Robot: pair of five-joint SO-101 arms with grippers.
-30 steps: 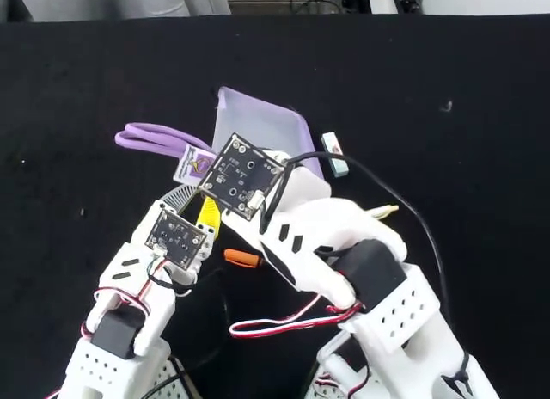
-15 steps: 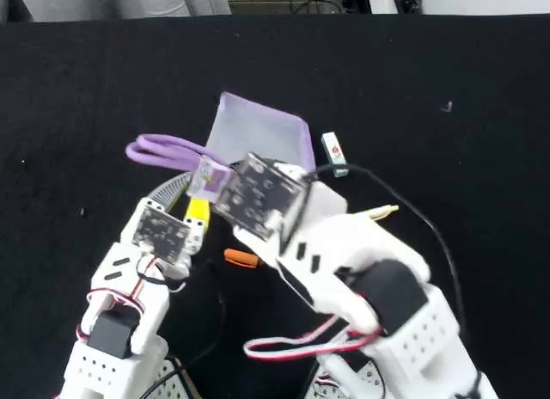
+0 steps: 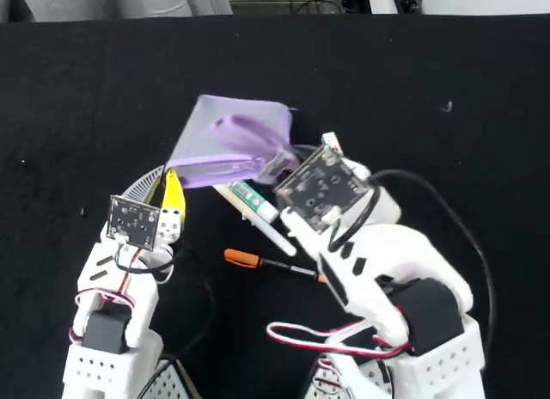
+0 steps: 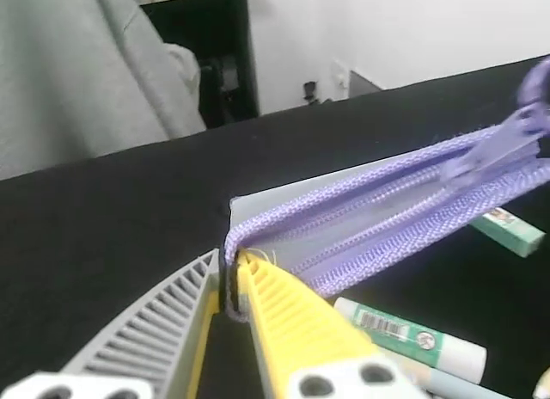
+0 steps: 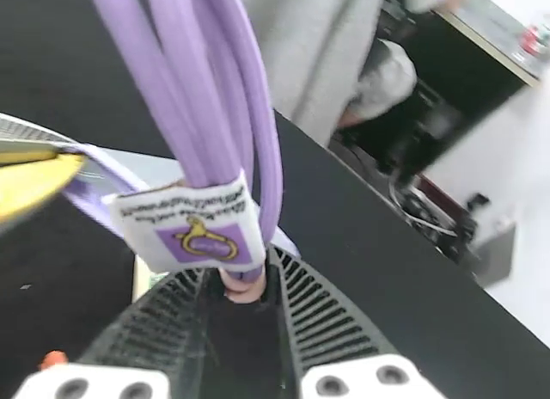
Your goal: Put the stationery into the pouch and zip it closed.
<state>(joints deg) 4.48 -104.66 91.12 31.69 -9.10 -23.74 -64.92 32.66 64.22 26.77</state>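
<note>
Black desk [image 3: 447, 72] lay beneath the pouch [image 3: 225, 150], held at upper centre with its zipper axis running between both pincers. Left pincer [image 3: 166, 182] was clamped on its corner, right pincer [image 3: 277, 164] on its strap [image 5: 232, 89]. Glue stick [image 3: 255, 203] and orange pen [image 3: 243, 259] lay just below, between the arms.

Pale lilac pouch [image 3: 225, 134] with deeper purple woven zip tape [image 4: 378, 205]; purple cord loop [image 5: 185, 89] carrying a white label [image 5: 191, 224] printed with a purple square and yellow ring motif. The left gripper [image 4: 232, 270] has one yellow finger [image 4: 288, 317] and one grey ribbed finger [image 4: 159, 326]. Orange-capped, black-barrelled pen [image 3: 245, 260]; white stick [image 4: 404, 339] with green band; mint-green eraser [image 4: 507, 229]; black table [image 3: 430, 89].
</note>
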